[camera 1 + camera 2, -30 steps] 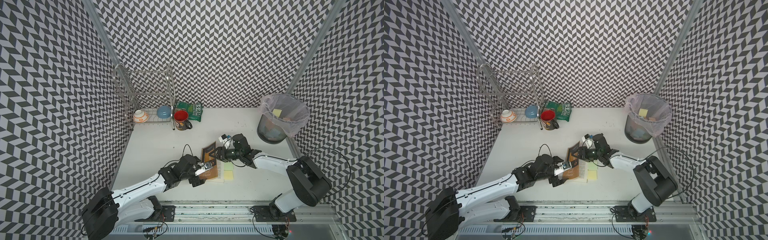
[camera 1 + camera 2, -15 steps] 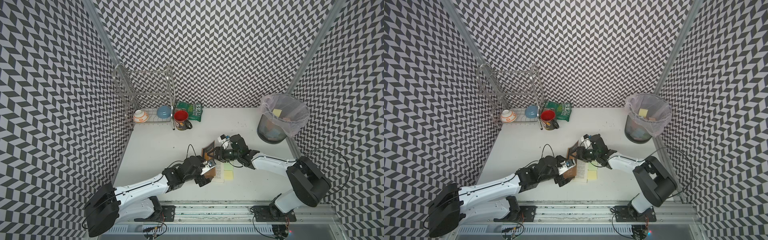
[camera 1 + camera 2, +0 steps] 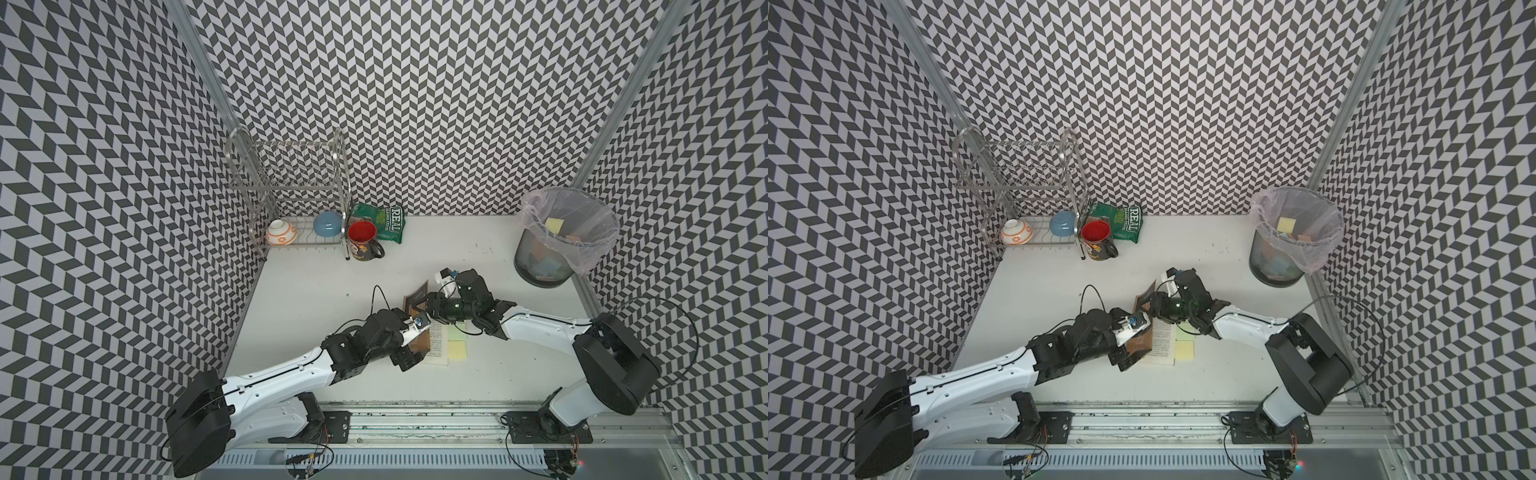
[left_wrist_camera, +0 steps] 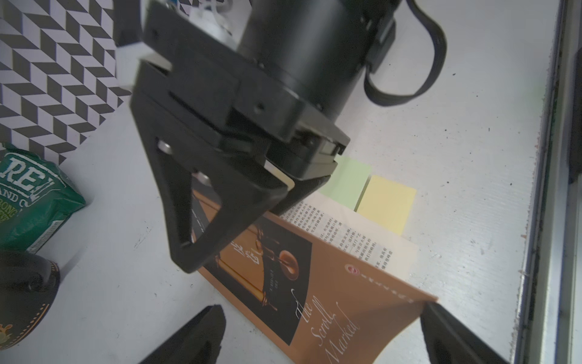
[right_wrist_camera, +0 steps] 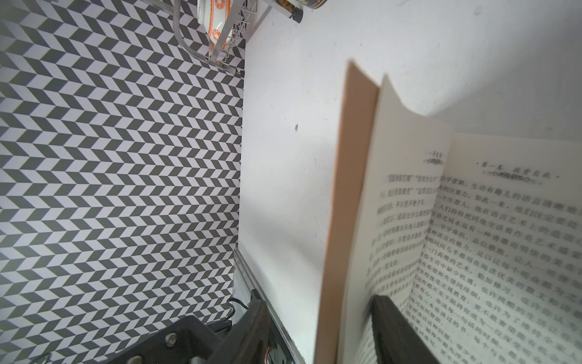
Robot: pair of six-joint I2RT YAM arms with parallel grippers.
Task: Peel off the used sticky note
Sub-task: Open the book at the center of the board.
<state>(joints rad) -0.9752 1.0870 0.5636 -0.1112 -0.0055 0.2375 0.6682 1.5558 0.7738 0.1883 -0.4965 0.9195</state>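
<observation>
A brown-covered book [image 3: 424,347] [image 3: 1140,344] lies on the table with its cover partly lifted. A green sticky note [image 3: 457,332] [image 4: 346,182] and a yellow sticky note [image 3: 457,350] [image 4: 385,201] stick out past the page edge. My right gripper [image 3: 422,305] [image 5: 318,301] is open and straddles the raised cover: one finger [image 5: 396,334] rests on the printed page, the other stands clear outside. My left gripper [image 3: 417,345] [image 4: 321,309] is open wide over the cover's near corner, with one finger [image 4: 447,334] touching the cover's edge.
A lined mesh bin [image 3: 540,266] with discarded notes stands at the back right. A wire rack [image 3: 291,187] with two bowls, a red mug [image 3: 363,241] and a green bag [image 3: 384,222] sit at the back left. A metal rail [image 3: 415,419] runs along the front.
My left gripper has risen a little over the book's lower cover. My right gripper has shifted a little to the left with the cover still raised.
</observation>
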